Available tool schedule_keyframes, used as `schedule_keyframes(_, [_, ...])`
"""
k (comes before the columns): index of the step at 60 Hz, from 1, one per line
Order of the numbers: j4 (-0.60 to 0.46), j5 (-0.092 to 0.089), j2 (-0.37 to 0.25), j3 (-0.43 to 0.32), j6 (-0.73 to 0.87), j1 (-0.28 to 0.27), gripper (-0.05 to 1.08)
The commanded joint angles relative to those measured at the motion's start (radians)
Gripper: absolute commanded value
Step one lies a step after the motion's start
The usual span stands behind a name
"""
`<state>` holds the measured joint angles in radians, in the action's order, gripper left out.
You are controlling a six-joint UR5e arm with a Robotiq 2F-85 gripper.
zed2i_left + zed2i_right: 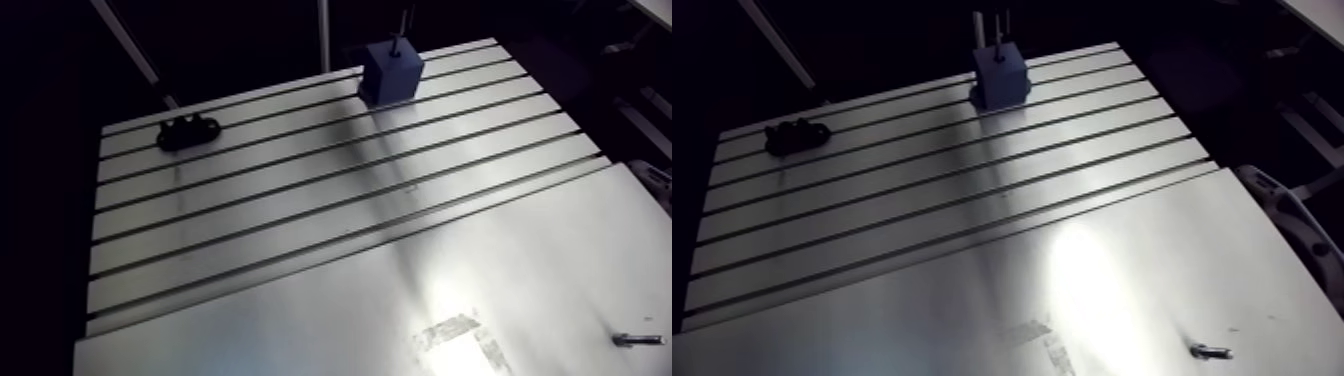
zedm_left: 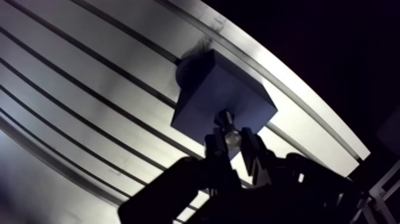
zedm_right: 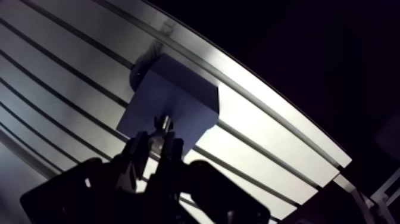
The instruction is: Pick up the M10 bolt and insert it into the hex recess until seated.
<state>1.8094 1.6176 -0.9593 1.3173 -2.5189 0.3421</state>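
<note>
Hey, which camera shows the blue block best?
The wrist view: the blue block looms large just ahead of the claw, which grips a bolt. The arm view shows the block small, at the far edge of the table.

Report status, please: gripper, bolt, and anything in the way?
Gripper shut on bolt, at top of blue block. Seated or not: hidden. Second bolt and black part lie far aside; nothing in the way.

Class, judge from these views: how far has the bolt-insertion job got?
Done: the bolt is picked up, clamped in the end effector. In hand: it hangs at the blue block's top face. Left: seating it; how deep it sits cannot be seen. Another bolt lies apart on the table.
</note>
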Motion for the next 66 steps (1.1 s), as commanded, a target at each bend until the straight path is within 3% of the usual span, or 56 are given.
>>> schedule_keyframes(1, [0.000,0.000,0.001,0.001,-0.001,0.001,1.02])
schedule_keyframes(66, [0.002,-0.005,0.001,0.012,0.001,0.005,1.02])
